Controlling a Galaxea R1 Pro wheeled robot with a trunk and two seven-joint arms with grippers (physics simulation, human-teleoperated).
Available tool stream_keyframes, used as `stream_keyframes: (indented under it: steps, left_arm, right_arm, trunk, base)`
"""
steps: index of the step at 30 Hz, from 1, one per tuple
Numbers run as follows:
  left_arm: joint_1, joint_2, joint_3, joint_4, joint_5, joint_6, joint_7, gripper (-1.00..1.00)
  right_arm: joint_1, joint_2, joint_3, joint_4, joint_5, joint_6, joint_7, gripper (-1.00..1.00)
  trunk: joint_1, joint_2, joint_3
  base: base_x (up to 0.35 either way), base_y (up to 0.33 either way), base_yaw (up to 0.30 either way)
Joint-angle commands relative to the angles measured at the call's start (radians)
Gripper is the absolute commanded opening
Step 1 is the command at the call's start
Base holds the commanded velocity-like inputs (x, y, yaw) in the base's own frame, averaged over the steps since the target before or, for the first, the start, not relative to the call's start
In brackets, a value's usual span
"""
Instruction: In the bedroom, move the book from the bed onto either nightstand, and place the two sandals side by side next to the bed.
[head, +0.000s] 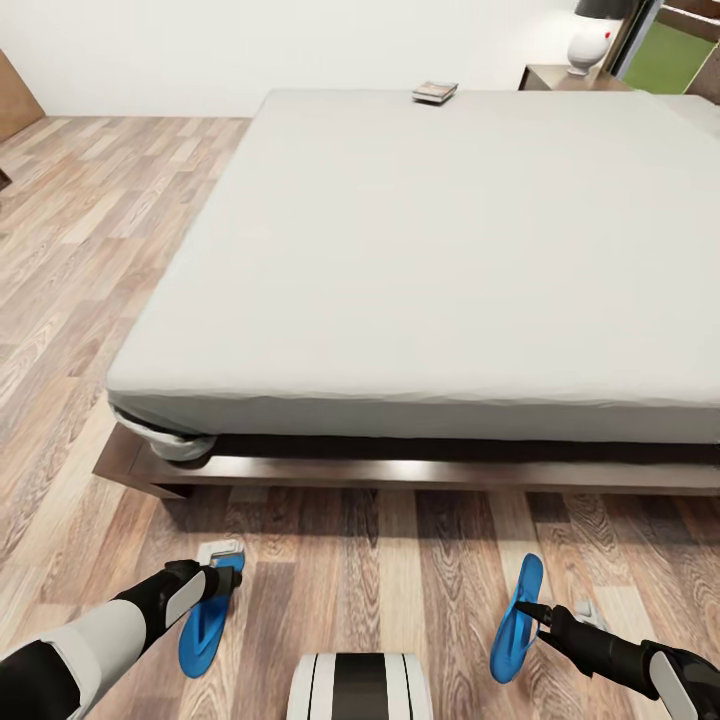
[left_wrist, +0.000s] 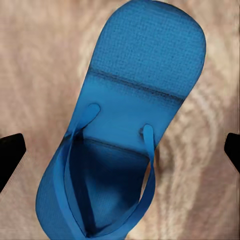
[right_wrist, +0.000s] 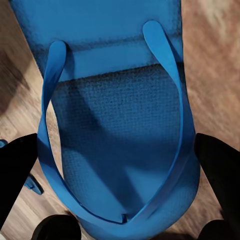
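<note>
While my left claw (head: 222, 582) hangs spread above one flat, nubbly blue sandal (head: 205, 625) on the plank floor (head: 400, 580), my right claw (head: 528, 610) pinches the other sandal (head: 517, 620), near the bed (head: 420, 260).

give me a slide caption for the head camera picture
The left gripper is over a blue sandal on the floor and the right holds the other one up at the bed's foot; the book lies at the far edge.

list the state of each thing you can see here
left sandal: flat on the floor, strap side up, under the left claw, not gripped
right sandal: tilted, held up off the floor by the right claw
left claw: open
right claw: fingers either side of the sandal, gripping it
book: flat on the bed's far edge
bed: bare mattress
lamp: upright on the nightstand
</note>
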Motion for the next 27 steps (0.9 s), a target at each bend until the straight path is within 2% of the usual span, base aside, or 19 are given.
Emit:
stream_keyframes:
  steps: [1, 10, 13, 19, 22, 24, 27]
  left_arm:
    - [0.0, 0.001, -0.008, -0.004, 0.011, 0.005, 0.008, 1.0]
    - [0.0, 0.001, -0.008, -0.004, 0.011, 0.005, 0.005, 1.0]
    - [0.0, 0.002, -0.008, -0.004, 0.011, 0.005, 0.001, 1.0]
    - [0.0, 0.004, -0.007, -0.005, 0.015, 0.007, -0.011, 1.0]
    - [0.0, 0.01, -0.007, -0.005, 0.015, 0.008, -0.058, 1.0]
    - [0.0, 0.025, -0.006, -0.005, 0.016, 0.008, -0.102, 1.0]
    - [0.0, 0.035, -0.004, -0.004, 0.016, 0.008, -0.145, 1.0]
  right_arm:
    - [0.0, 0.0, -0.003, 0.0, 0.001, 0.005, 0.002, -1.0]
    - [0.0, 0.0, -0.003, 0.001, 0.001, 0.005, 0.002, -1.0]
    - [0.0, 0.0, -0.003, 0.001, 0.001, 0.005, 0.002, -1.0]
    - [0.0, 0.001, -0.003, 0.001, 0.001, 0.005, 0.002, -1.0]
    - [0.0, 0.001, -0.003, 0.001, 0.001, 0.005, 0.002, -1.0]
    - [0.0, 0.001, -0.003, 0.001, 0.001, 0.005, 0.002, -1.0]
    - [0.0, 0.001, -0.003, 0.001, 0.001, 0.005, 0.002, -1.0]
  trunk:
    - [-0.001, 0.0, 0.003]
    - [-0.005, 0.002, 0.038]
    - [-0.005, 0.002, 0.038]
    - [-0.007, 0.004, 0.061]
    - [-0.009, 0.004, 0.073]
    - [-0.01, 0.005, 0.081]
    - [-0.011, 0.005, 0.092]
  base:
    - [0.0, 0.0, 0.0]
    - [0.0, 0.0, 0.0]
    - [0.0, 0.0, 0.0]
    - [0.0, 0.0, 0.0]
    - [0.0, 0.0, 0.0]
    - [0.0, 0.0, 0.0]
    - [0.0, 0.0, 0.0]
